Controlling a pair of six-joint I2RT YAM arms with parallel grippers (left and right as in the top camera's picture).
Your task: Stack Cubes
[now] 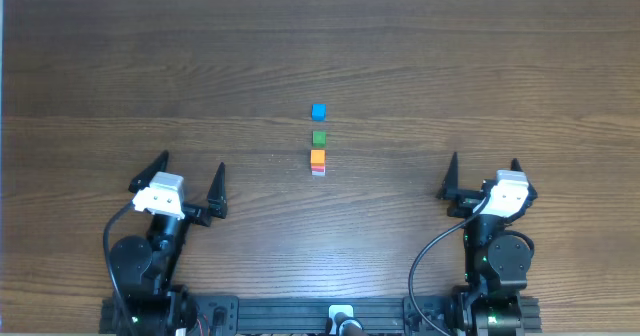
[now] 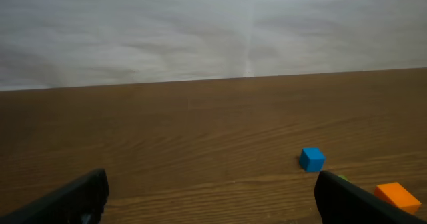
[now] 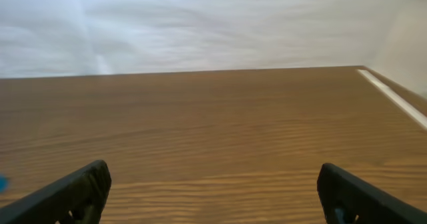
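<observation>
Three small cube groups line up at the table's middle: a blue cube (image 1: 318,111) farthest back, a green cube (image 1: 319,137) in front of it, and an orange cube (image 1: 318,158) sitting on a red cube, with a pale one beneath. The left wrist view has the blue cube (image 2: 311,159) and the orange cube (image 2: 397,196). My left gripper (image 1: 190,182) rests open at the near left, well away from the cubes. My right gripper (image 1: 483,178) stands open at the near right, also holding nothing.
The wooden table (image 1: 150,66) spreads wide around the cubes. A white wall (image 2: 200,31) rises behind the table's far edge. The table's right edge (image 3: 397,99) runs off in the right wrist view.
</observation>
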